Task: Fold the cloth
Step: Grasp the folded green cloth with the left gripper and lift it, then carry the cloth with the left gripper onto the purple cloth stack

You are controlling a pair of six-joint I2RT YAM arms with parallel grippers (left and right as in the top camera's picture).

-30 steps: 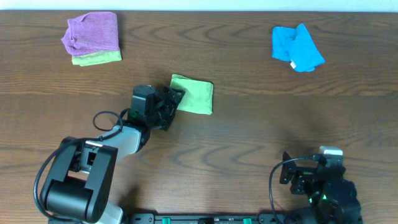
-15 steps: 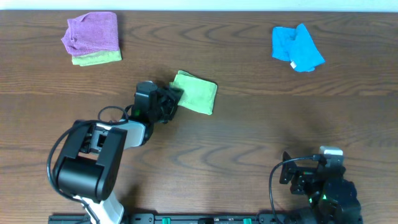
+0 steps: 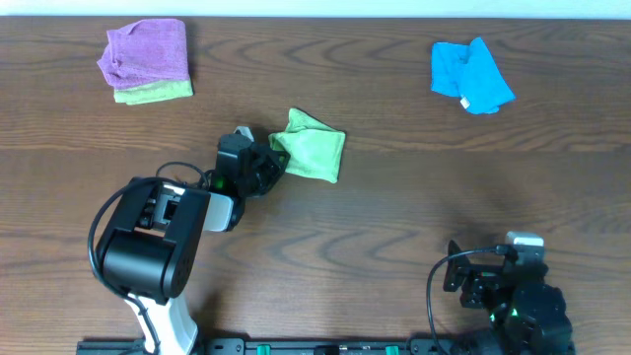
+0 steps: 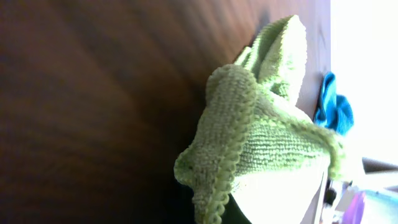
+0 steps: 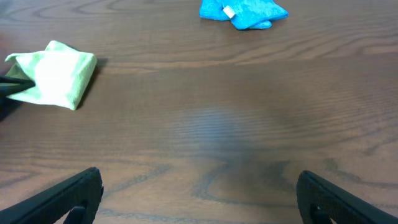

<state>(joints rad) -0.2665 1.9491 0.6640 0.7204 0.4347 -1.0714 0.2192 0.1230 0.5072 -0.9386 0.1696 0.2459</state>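
The green cloth (image 3: 314,153) lies folded small on the wooden table, a little left of centre, with its near-left corner bunched and raised. My left gripper (image 3: 275,162) is shut on that left edge. In the left wrist view the cloth (image 4: 267,143) shows close up at centre and right, its stitched hem running down into the dark between the jaws. The right wrist view shows the same cloth (image 5: 56,81) at far left. My right gripper (image 5: 199,186) hovers open over bare wood at the table's near right, with nothing between its fingers.
A purple cloth (image 3: 146,51) sits on a light green one (image 3: 158,93) at the back left. A crumpled blue cloth (image 3: 470,74) lies at the back right, also visible in the right wrist view (image 5: 244,11). The right arm (image 3: 505,296) rests at the front edge.
My left gripper has gone from open to shut on the green cloth's left edge. The cloth has shifted slightly right and its corner has lifted. The right arm has not moved.
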